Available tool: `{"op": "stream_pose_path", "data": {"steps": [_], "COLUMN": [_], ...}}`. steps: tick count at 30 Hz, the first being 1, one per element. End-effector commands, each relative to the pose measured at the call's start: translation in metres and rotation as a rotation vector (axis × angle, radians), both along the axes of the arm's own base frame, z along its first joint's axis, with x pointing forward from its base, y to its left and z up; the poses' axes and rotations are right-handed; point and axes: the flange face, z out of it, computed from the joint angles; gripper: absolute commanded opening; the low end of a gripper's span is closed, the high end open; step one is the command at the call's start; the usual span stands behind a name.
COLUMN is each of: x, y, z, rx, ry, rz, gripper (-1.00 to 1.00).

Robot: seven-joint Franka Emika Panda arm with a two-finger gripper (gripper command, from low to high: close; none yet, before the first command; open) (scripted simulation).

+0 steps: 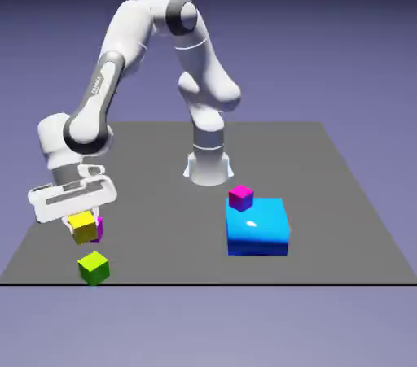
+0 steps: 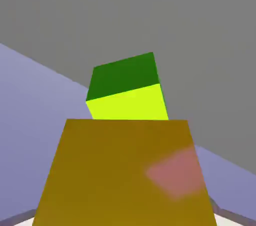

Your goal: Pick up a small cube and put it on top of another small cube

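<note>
The white arm reaches down to the exterior view's left, where its gripper (image 1: 81, 223) has its fingers clamped on the small yellow cube (image 1: 83, 227). The cube is plain, matte and sharp-edged, and it hangs tilted just above the grey table (image 1: 326, 194). A sliver of a magenta cube (image 1: 98, 229) peeps out right behind and beside the yellow one; whether the two touch cannot be told. Near them, closer to the table's front edge, sits a lime-green cube (image 1: 94, 267), turned at an angle to the edge.

In the hand view the yellow cube (image 2: 125, 175) fills the lower half as a broad flat ochre face with a faint pinkish patch, hiding the fingertips. Beyond it lies the lime-green cube (image 2: 127, 89), its shaded face dark green.

Well apart, toward the exterior view's right, a large glossy blue block (image 1: 259, 229) carries a second magenta cube (image 1: 240, 197) on its back left corner.
</note>
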Motion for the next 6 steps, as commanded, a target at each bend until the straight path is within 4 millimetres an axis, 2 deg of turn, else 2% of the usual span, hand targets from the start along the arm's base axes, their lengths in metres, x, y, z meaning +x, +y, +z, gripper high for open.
{"op": "stream_pose_path", "data": {"steps": [1, 3, 4, 5, 6], "x": [0.005, 0.012, 0.012, 0.012, 0.008], "y": [0.003, 0.009, 0.009, 0.009, 0.005], "z": [-0.014, -0.035, -0.035, -0.035, -0.021], "rx": [0.001, 0.001, 0.001, 0.001, 0.001], "ry": [0.0, 0.002, 0.002, 0.002, 0.001], "rz": [0.0, 0.0, 0.0, 0.0, 0.0], "gripper": [-1.0, -1.0, 1.0, 1.0, 1.0]}}
